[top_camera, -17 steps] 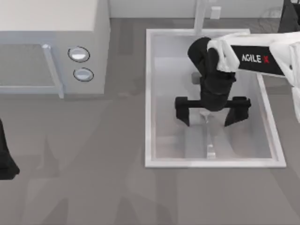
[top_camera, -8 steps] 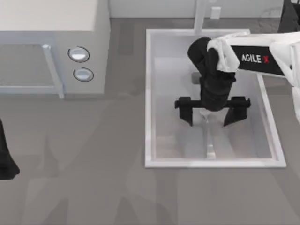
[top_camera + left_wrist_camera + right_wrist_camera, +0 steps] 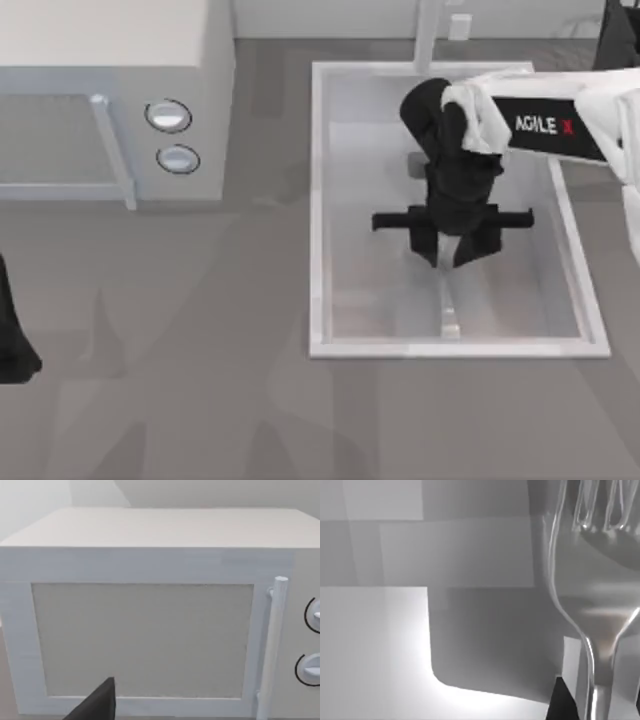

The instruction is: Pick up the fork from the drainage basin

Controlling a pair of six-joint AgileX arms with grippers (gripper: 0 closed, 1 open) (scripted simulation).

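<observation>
Since a second ago our right gripper [image 3: 449, 250] has drawn its two fingers in from a wide spread to a narrow stance over the fork [image 3: 447, 300], inside the drainage basin [image 3: 318, 200]. The fork lies on the basin floor, handle running toward the near wall, its head end under the gripper. In the right wrist view the fork [image 3: 592, 605] sits close against the camera with dark fingertips [image 3: 562, 700] on either side of the neck; we judge the jaws closed on it, though contact itself is not plainly shown. Risk: the slim, glossy neck could slip or pivot in the pinch on lifting, and the long handle could swing against the basin wall. The tines are hidden beneath the wrist from above. Our left gripper [image 3: 12, 345] is parked at the table's left edge, cut off, facing the microwave [image 3: 150, 630]; we cannot tell its jaw state.
</observation>
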